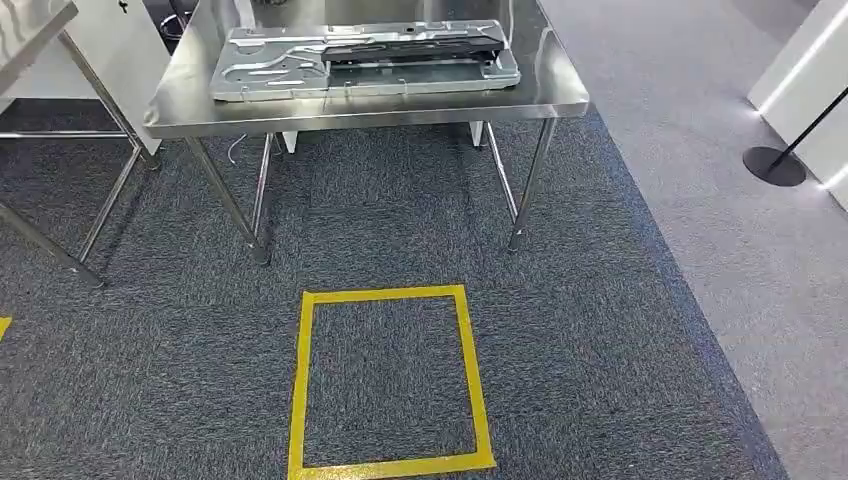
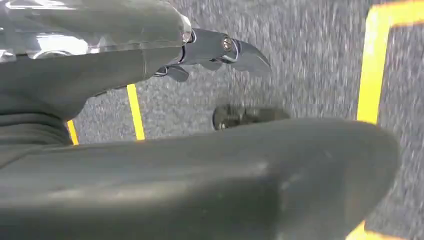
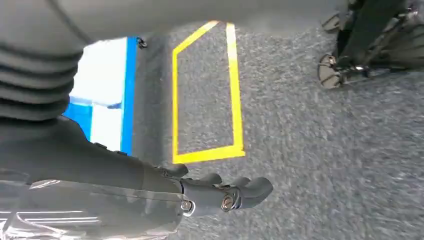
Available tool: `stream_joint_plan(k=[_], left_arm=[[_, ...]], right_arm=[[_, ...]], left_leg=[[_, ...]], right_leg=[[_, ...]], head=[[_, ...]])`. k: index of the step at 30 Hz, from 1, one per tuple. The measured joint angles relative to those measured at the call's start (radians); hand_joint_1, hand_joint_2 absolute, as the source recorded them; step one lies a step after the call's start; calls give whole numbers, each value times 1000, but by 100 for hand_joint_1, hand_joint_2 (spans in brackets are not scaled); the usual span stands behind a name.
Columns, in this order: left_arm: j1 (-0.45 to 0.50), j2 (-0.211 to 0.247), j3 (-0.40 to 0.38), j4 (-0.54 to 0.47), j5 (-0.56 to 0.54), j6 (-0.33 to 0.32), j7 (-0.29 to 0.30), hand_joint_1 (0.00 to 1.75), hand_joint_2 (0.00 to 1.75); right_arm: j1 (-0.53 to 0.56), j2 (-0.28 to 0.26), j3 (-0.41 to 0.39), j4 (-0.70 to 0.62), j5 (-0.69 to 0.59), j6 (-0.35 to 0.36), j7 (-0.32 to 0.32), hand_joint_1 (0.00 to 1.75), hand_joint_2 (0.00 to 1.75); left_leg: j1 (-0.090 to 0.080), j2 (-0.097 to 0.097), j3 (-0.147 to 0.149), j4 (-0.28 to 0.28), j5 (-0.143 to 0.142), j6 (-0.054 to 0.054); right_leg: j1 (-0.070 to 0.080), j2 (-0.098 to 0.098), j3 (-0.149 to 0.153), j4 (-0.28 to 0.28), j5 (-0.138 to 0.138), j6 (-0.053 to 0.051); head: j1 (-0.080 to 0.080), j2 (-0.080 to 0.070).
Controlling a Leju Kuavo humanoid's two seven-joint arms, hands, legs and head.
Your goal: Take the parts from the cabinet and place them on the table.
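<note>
Flat grey sheet-metal parts (image 1: 360, 60) lie stacked on the steel table (image 1: 370, 112) ahead of me, with a dark piece on top of the stack. My left hand (image 2: 150, 65) hangs over the carpet, its thick thumb and dark fingers (image 2: 225, 50) apart with nothing between them. My right hand (image 3: 150, 180) also hangs above the carpet, its fingers (image 3: 235, 195) loosely extended and holding nothing.
A yellow taped square (image 1: 385, 380) marks the carpet in front of the table. A second steel table (image 1: 30, 30) stands at the left, beside a white panel (image 1: 120, 50). A black round stand base (image 1: 775, 165) sits at the right on lighter flooring.
</note>
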State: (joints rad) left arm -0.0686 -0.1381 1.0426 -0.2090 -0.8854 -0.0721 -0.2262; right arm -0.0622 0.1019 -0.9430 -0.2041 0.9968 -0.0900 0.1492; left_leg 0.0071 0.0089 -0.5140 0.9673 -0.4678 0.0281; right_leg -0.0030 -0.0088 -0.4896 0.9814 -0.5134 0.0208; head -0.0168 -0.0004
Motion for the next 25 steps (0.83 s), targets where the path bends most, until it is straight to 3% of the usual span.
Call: stream_joint_plan(k=[1,3,4,5,6,7,8,9,10,11,12,13,18,21,22,23,25], left_arm=[[-1,0,0,0,0,0,0,0,0],[-1,0,0,0,0,0,0,0,0],[0,0,0,0,0,0,0,0,0],[0,0,0,0,0,1,2,0,0],[1,0,0,0,0,5,7,0,0],[0,0,0,0,1,8,12,0,0],[0,0,0,0,2,11,17,0,175],[0,0,0,0,3,13,19,0,175],[-1,2,0,0,3,14,21,0,175],[-3,2,0,0,3,15,22,0,175],[-3,2,0,0,3,15,22,0,175],[-3,2,0,0,3,14,22,0,175],[-1,2,-4,0,16,13,21,0,175],[10,9,-57,0,61,17,29,0,175],[15,12,-78,-1,78,18,34,0,0],[19,14,-92,-2,95,18,38,0,0],[27,18,-128,-6,130,20,45,0,0]], right_arm=[[1,0,0,0,0,0,0,0,175],[1,0,-1,0,0,-1,4,0,175],[2,1,-1,0,1,-2,6,0,175],[4,1,-1,1,3,-4,11,0,175],[7,1,-1,1,7,-8,16,0,175],[9,1,-1,1,9,-13,19,0,175],[8,1,-1,1,9,-16,24,0,175],[7,1,-1,1,9,-17,24,0,175],[6,2,-1,2,9,-17,24,0,0],[4,4,-1,2,9,-16,24,0,0],[4,5,-1,2,8,-16,21,0,0],[4,5,-2,2,6,-15,13,0,175],[7,5,-8,2,-10,-19,2,0,175],[15,2,34,-3,-63,-17,-5,0,175],[19,1,48,-6,-82,-16,-8,0,175],[23,-1,62,-8,-102,-15,-10,0,0],[30,-5,93,-13,-140,-12,-16,0,0]], left_leg=[[0,-1,-3,-2,3,4],[-4,1,-11,-1,5,10],[-5,2,-14,-1,6,13],[-5,2,-15,1,6,13],[-5,1,-15,4,6,13],[-3,0,-15,8,4,13],[-1,0,-16,15,1,11],[0,-1,-19,26,-5,5],[-7,-1,-26,37,-11,-1],[-9,-2,-30,45,-16,-3],[-12,-2,-30,44,-14,-6],[-10,-2,-30,42,-14,-7],[-4,-3,-30,38,-8,-16],[-3,-3,-29,37,-7,-17],[-3,-3,-30,37,-7,-17],[-3,-3,-30,37,-7,-17],[-3,-3,-30,37,-7,-17]], right_leg=[[2,2,-26,47,-35,4],[-4,5,-112,219,-120,8],[-7,5,-148,291,-142,13],[-11,5,-162,317,-138,19],[-15,5,-150,292,-109,26],[-22,5,-118,224,-65,32],[-29,5,-71,124,-14,40],[-37,4,-25,31,25,48],[-34,9,-18,9,-1,49],[-32,14,-23,8,18,25],[-31,14,-24,10,15,29],[-30,14,-24,10,12,24],[-21,14,-27,11,15,17],[-20,14,-28,11,14,16],[-20,14,-28,12,14,16],[-20,14,-28,12,14,15],[-20,14,-28,12,14,15]], head=[[0,0],[0,0],[0,0],[0,0],[0,0],[0,0],[0,0],[0,0],[0,0],[0,0],[0,0],[0,0],[0,0],[0,0],[0,0],[0,0],[0,0]])
